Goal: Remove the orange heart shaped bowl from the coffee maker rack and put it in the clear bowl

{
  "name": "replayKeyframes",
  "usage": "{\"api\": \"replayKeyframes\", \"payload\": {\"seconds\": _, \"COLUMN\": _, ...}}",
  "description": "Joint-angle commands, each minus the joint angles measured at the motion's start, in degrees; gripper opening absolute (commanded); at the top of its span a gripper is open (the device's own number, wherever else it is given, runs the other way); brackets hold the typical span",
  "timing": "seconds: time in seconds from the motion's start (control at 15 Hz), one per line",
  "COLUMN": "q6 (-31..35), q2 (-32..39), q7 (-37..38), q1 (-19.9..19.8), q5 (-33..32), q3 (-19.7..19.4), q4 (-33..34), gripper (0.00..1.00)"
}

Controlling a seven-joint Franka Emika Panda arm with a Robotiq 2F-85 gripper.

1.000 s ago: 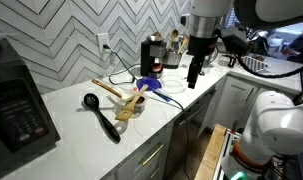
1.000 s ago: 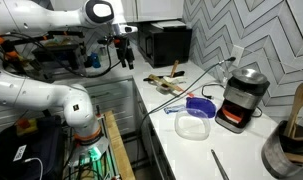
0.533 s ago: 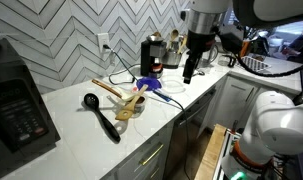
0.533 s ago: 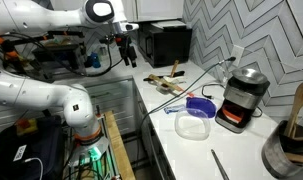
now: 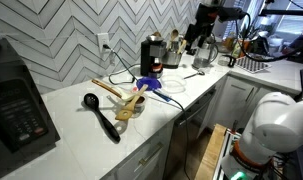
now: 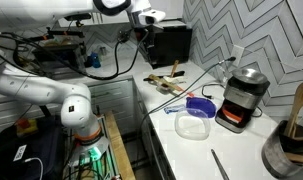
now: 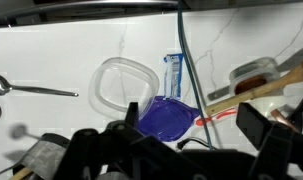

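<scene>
Approach seemingly in hand: the tool [image 7: 176, 145] hung open and empty, the orange heart shaped bowl [image 6: 231, 121] on the coffee maker rack [image 6: 238, 130] at lower right, so next it needed lowering there.

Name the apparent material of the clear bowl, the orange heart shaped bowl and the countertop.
Clear bowl: glass or clear plastic, glossy; the counter shows through it.
Orange heart shaped bowl: opaque and smooth, perhaps plastic or glazed ceramic; too small to tell.
Countertop: white with faint grey veins, likely polished stone or a look-alike.
</scene>
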Motion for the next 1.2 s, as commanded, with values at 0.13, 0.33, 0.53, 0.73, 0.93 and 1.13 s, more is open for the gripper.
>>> {"api": "replayKeyframes", "payload": {"seconds": 0.13, "q6": -0.11, "q2": 4.92, "q7": -2.87, "q1": -2.37, "q5": 4.13, "q3": -5.06, "q4": 3.71, "gripper": 1.00}}
{"api": "replayKeyframes", "payload": {"seconds": 0.33, "q6": -0.12, "q2": 5.30, "q7": -2.86, "q1": -2.33, "q5": 3.98, "q3": -4.08, "q4": 3.86, "gripper": 1.00}}
{"api": "replayKeyframes", "payload": {"seconds": 0.53, "q6": 7.96, "q2": 5.14, "q7": 3.93, "q1": -4.49, "q5": 5.73, "q3": -4.04, "q4": 3.10, "gripper": 1.00}}
{"api": "replayKeyframes", "payload": {"seconds": 0.73, "q6": 15.08, "q2": 7.68, "q7": 5.29, "q1": -7.40, "q5": 5.62, "q3": -6.73, "q4": 5.86, "gripper": 1.00}}
{"api": "replayKeyframes", "payload": {"seconds": 0.93, "q6": 24.41, "q2": 11.05, "q7": 6.71, "q1": -11.19, "q5": 4.92, "q3": -9.39, "q4": 6.78, "gripper": 1.00}}
{"api": "replayKeyframes", "payload": {"seconds": 1.13, "q6": 32.59, "q2": 16.08, "q7": 9.74, "q1": -15.24, "q5": 5.10, "q3": -11.72, "q4": 7.01, "gripper": 1.00}}
